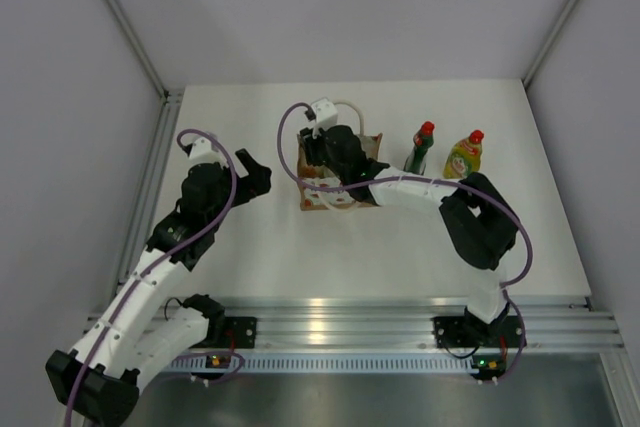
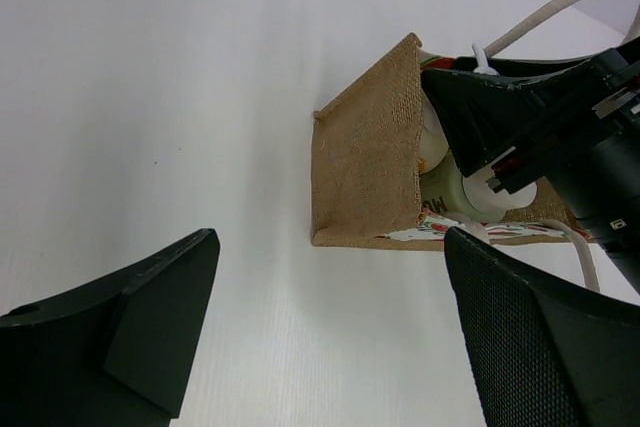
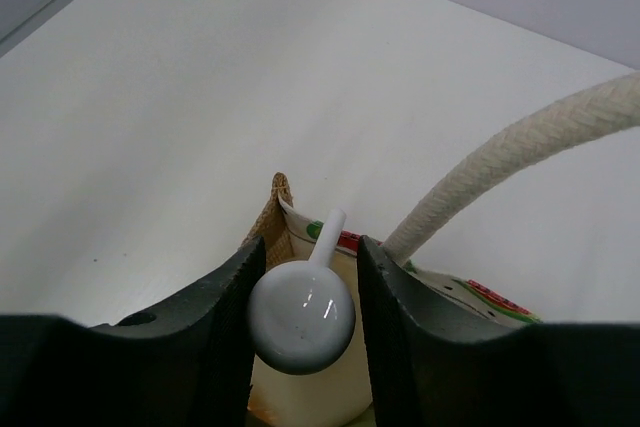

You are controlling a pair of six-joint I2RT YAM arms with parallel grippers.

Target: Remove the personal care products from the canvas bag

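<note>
Canvas bag (image 1: pixel 322 197) stands on the white table (image 1: pixel 300 267), towards the far side and roughly centred, with my right arm reaching into its open top. On the right wrist view I see the right gripper (image 3: pixel 305 287) closed against the rounded white head of the cream bottle (image 3: pixel 302 322), one finger pressed to each side of it and the thin nozzle poking up between the tips. The bottle's body sits inside the bag, close to the tan corner, and one cream rope handle (image 3: pixel 520 157) arcs away to the right. From the left wrist view I make out another pale shape low in the bag beside the cream one, but it is too hidden for me to name. The left gripper (image 1: pixel 258 175) hangs over bare table just left of the bag, its jaws spread wide with nothing between them. Two products stand upright outside, to the right of the bag: the dark green bottle (image 1: pixel 421 147) nearer to it, and the yellow-green bottle (image 1: pixel 464 155) just beyond, both with red caps.
</note>
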